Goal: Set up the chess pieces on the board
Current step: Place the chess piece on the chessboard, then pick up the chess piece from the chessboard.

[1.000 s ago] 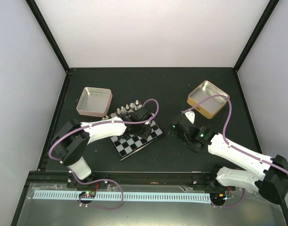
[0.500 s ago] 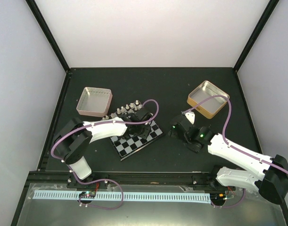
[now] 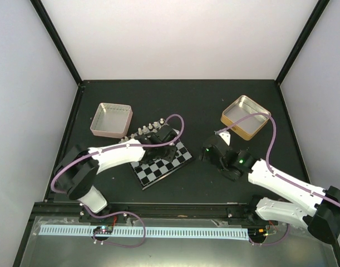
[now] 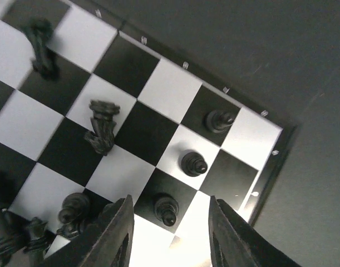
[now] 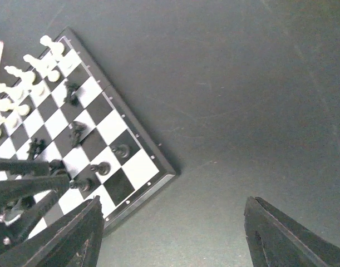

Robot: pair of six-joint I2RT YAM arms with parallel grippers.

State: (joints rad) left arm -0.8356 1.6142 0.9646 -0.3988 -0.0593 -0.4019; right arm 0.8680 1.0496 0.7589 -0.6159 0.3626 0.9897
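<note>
The board (image 3: pixel 153 172) lies left of centre on the bench (image 3: pixel 214 100) — left fingers (image 4: pixel 117 233) stand parted either side of a black pawn (image 4: pixel 167 209) near its corner; right fingers (image 5: pixel 75 239) hang spread wide beside the board.

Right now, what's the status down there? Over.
Left gripper open, straddling black pawn on board. Right gripper open, empty, off board. Nothing in the way.

On the table (image 3: pixel 203 100), centre-left — the board (image 3: pixel 158 169), chess pieces (image 4: pixel 193 163) standing on its squares; one tin (image 3: pixel 111 119) behind it to the left, another tin (image 3: pixel 246 117) well right.
</note>
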